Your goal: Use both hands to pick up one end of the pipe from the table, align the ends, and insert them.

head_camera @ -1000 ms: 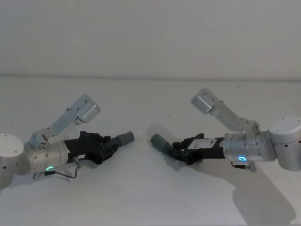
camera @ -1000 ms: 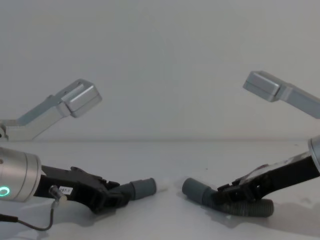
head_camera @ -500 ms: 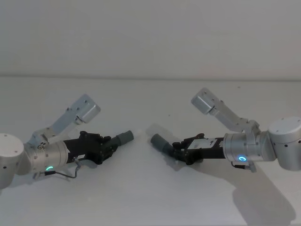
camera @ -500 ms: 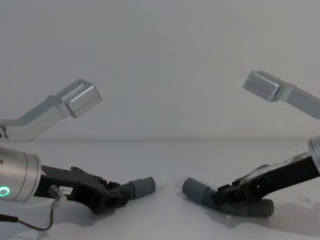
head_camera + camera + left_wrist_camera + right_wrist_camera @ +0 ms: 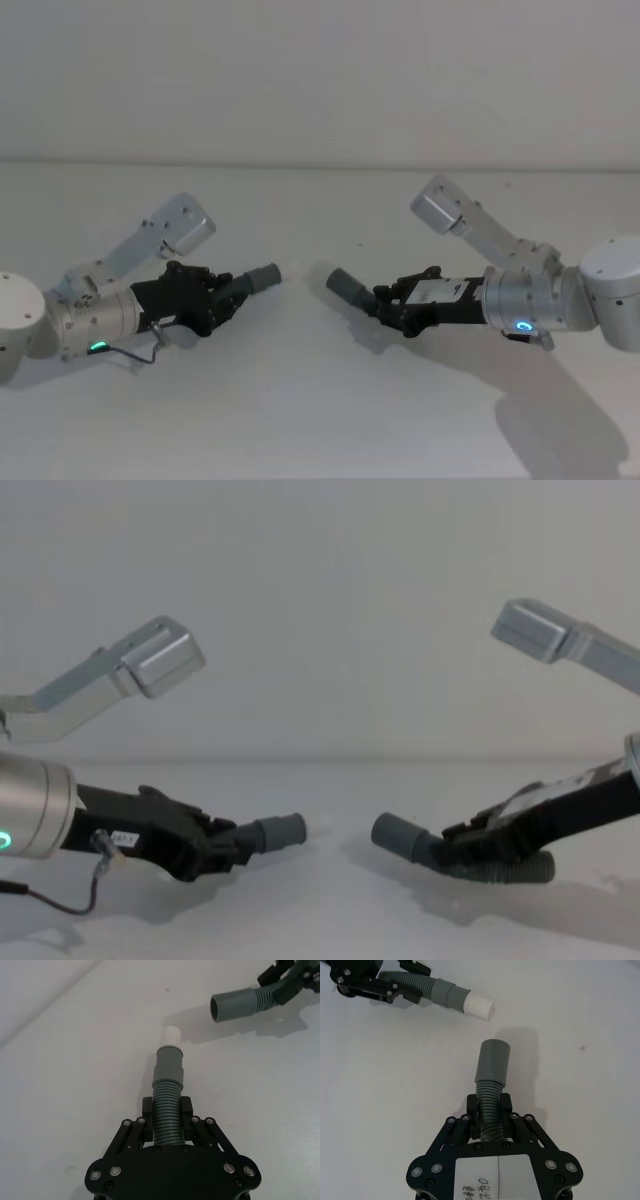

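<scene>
over table [image 5: 320, 420], left end effector [image 5: 166, 1112] clamped on left hose [image 5: 169, 1067], right end effector [image 5: 489, 1106] clamped on right hose [image 5: 493, 1062]

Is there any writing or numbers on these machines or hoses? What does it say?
White label on the right black two-finger tool: handwriting, partly cut off, unreadable.
Small white tag on the left black two-finger tool: too small to read.
Left grey ribbed hose and right grey ribbed hose: no writing seen.

We see open table [image 5: 310, 400] between the left cuff [image 5: 263, 277] and right cuff [image 5: 345, 285], and near and far of them. The left gripper [image 5: 232, 291], clamping the left hose [image 5: 167, 1105], and the right gripper [image 5: 386, 298], clamping the right hose [image 5: 488, 1102], block either side.
</scene>
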